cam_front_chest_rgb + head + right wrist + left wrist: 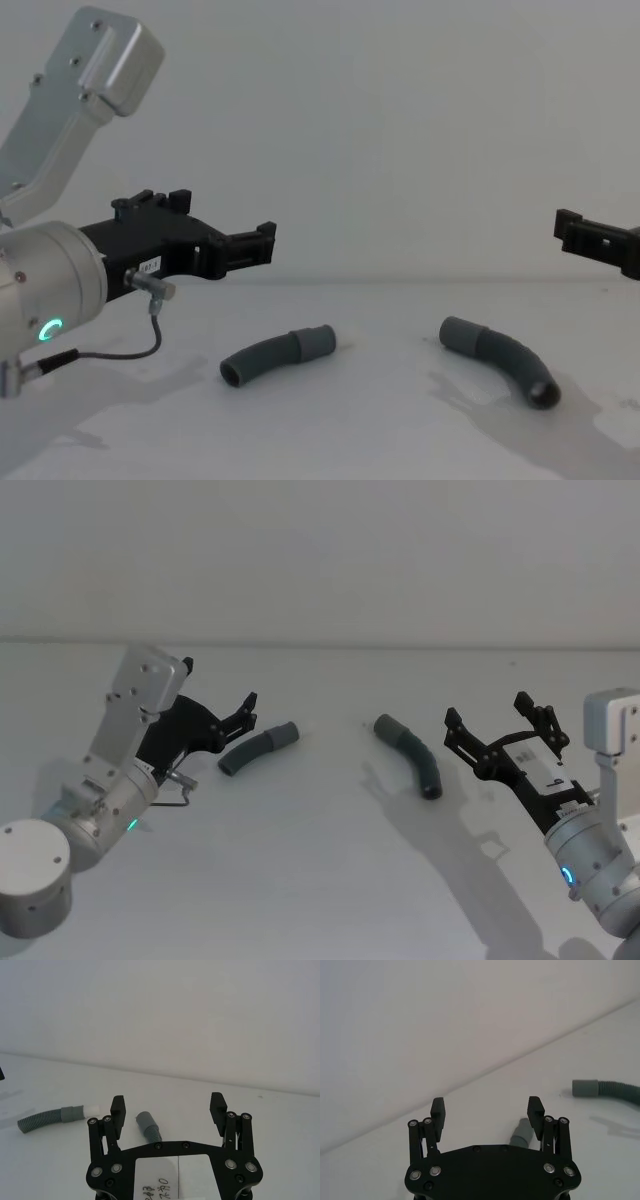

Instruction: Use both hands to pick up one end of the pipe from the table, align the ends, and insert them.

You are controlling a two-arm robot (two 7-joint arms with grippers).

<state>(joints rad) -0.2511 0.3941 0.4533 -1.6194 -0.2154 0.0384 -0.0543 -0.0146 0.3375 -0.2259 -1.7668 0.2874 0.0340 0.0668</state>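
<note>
Left gripper (238, 720), right gripper (487, 712) wide open, empty. Risk: left hose piece (258, 748) or right hose piece (412, 752) rolls under off-centre pinch, cuffs (288, 732) misaligned.

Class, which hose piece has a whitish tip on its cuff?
The left hose piece, beside the left gripper; the cuff of the right hose piece ends plain grey.

Black right pincer (168, 1107) bears silver screws (116, 1168) and a label (165, 1180), perhaps handwritten.
</note>
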